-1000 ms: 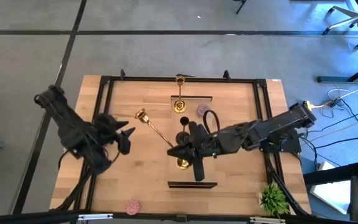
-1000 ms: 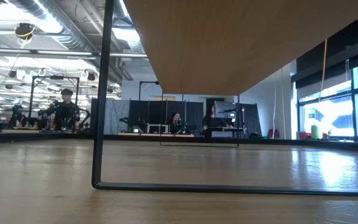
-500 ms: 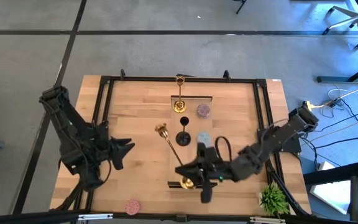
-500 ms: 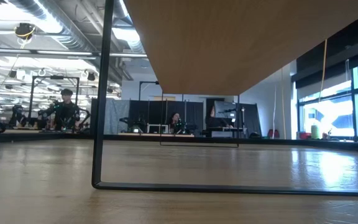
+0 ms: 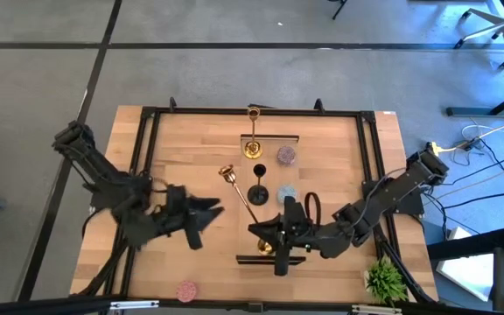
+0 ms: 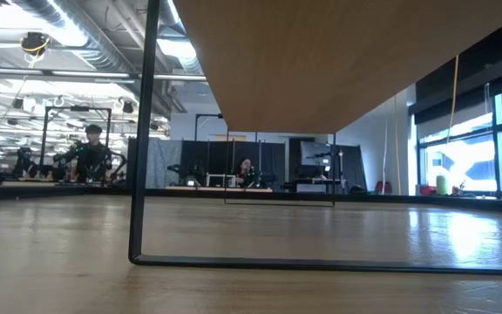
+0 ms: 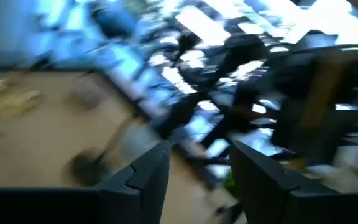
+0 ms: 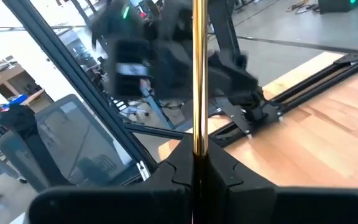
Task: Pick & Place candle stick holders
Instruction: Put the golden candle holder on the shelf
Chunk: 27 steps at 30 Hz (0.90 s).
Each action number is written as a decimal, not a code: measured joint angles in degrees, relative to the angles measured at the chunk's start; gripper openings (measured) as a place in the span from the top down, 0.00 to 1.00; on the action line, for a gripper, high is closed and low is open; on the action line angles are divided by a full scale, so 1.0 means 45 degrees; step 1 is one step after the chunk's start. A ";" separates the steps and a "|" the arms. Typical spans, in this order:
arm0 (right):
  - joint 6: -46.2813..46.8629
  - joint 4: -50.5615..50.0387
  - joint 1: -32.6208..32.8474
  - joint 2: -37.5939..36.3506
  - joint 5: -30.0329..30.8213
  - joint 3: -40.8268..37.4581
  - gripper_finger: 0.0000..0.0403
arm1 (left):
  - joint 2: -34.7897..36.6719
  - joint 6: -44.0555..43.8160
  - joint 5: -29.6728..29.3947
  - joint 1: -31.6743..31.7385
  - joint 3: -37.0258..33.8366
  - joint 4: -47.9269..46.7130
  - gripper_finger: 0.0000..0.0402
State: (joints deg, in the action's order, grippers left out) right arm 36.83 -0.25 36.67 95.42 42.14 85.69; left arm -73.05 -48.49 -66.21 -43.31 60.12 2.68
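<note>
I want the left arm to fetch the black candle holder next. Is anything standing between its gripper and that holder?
Yes. The gold holder gripped by the right gripper leans across that path: its stem runs slantwise, cup end toward the left gripper, just short of the black holder. Otherwise bare table lies between.

A small green leafy plant [image 5: 384, 280] sits at the table's [image 5: 191, 131] near right corner. In the low view, a person [image 6: 91, 153] stands far off on the left beside distant workbenches [image 6: 24, 181]
</note>
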 joint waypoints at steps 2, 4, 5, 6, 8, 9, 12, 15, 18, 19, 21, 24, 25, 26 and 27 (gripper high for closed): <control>-0.0037 -0.0061 0.0006 0.0000 -0.0131 0.0009 0.97 | -0.0262 0.3037 0.1260 0.0480 0.0007 0.3213 0.61; 0.0015 -0.0239 0.0020 0.0000 -0.0184 0.0010 0.97 | -0.0526 0.4413 0.2065 0.0882 0.0010 0.5290 0.62; 0.0012 -0.0253 0.0055 0.0000 -0.0182 0.0010 0.97 | -0.0656 0.4786 0.2360 0.1013 0.0010 0.5910 0.63; -0.0004 -0.0241 0.0105 0.0000 -0.0140 0.0010 0.97 | -0.0765 0.5005 0.2685 0.1099 0.0010 0.6234 0.64; -0.0068 -0.0243 0.0184 -0.0062 0.0103 0.0010 0.97 | -0.0962 0.5089 0.3699 0.1323 0.0010 0.6540 0.65; -0.0095 -0.0217 0.0198 -0.0080 0.0128 0.0010 0.97 | -0.1074 0.4979 0.4300 0.1470 0.0010 0.6674 0.66; -0.0077 -0.0170 0.0198 -0.0087 -0.0076 0.0010 0.97 | -0.1517 0.4669 0.5321 0.1782 0.0010 0.7188 0.66; 0.0012 -0.0141 0.0166 -0.0087 -0.0177 0.0010 0.97 | -0.1793 0.4799 0.5810 0.2023 0.0010 0.7837 0.66; 0.0002 -0.0115 0.0125 -0.0083 -0.0174 0.0010 0.97 | -0.1937 0.4915 0.6324 0.2237 0.0010 0.8228 0.66; 0.0002 -0.0040 0.0111 -0.0083 -0.0182 0.0010 0.97 | -0.1964 0.4933 0.6545 0.2307 0.0010 0.8355 0.66; 0.0002 0.0067 0.0095 -0.0083 -0.0214 0.0010 0.97 | -0.1961 0.5040 0.6966 0.2456 0.0010 0.8666 0.66; 0.0004 0.0068 0.0016 -0.0078 -0.0489 0.0010 0.97 | -0.1944 0.5148 0.7311 0.2650 0.0010 0.8849 0.66; 0.0002 0.0069 -0.0026 -0.0078 -0.0597 0.0010 0.97 | -0.1947 0.5148 0.7326 0.2711 0.0010 0.8838 0.66; 0.0005 0.0089 -0.0080 -0.0078 -0.0693 0.0010 0.97 | -0.1949 0.5134 0.7348 0.2769 0.0010 0.8840 0.66; 0.0009 0.0107 -0.0121 -0.0078 -0.0745 0.0010 0.97 | -0.1949 0.5073 0.7424 0.2830 0.0010 0.8854 0.66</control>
State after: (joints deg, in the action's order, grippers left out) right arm 36.87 0.23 36.13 95.07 38.79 85.73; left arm -81.82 -25.66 -32.80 -30.58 60.16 42.52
